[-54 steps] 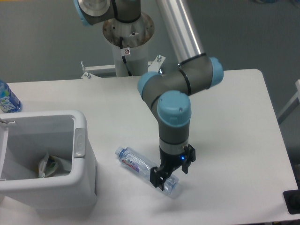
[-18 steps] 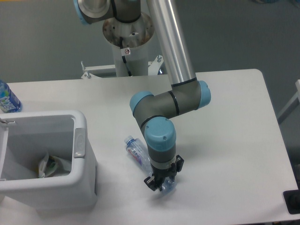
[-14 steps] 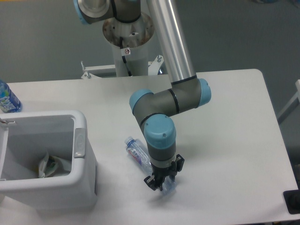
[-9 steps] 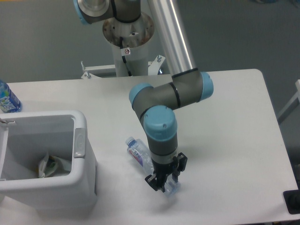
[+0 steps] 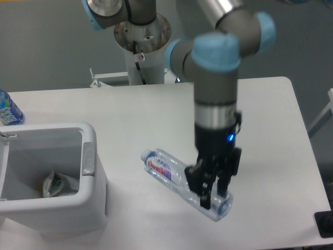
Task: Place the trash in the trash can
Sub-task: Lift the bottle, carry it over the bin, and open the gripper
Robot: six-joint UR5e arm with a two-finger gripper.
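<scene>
Camera view from the fixed station shows the black two-finger gripper [image 5: 212, 187] clamped across the lower body of the clear plastic bottle with a blue cap and red-white label [image 5: 177, 177], near its base; the jaws are clenched on the bottle. The bottle hangs tilted, cap end to the left and slightly farther away, base toward the near right, and appears lifted off the white table [image 5: 270, 135], though contact at the base cannot be ruled out. The white boxy plastic bin with a thick rim [image 5: 88, 172] stands at the near left, well apart from the bottle, with crumpled waste already inside.

To do this step well, I judge the arm should raise the bottle above the rim before travelling left, because the off-centre hold lets the cap end droop.

Compared with half a second ago, the wrist is much higher and nearer the camera, and the bottle has shifted rightward with it.
</scene>
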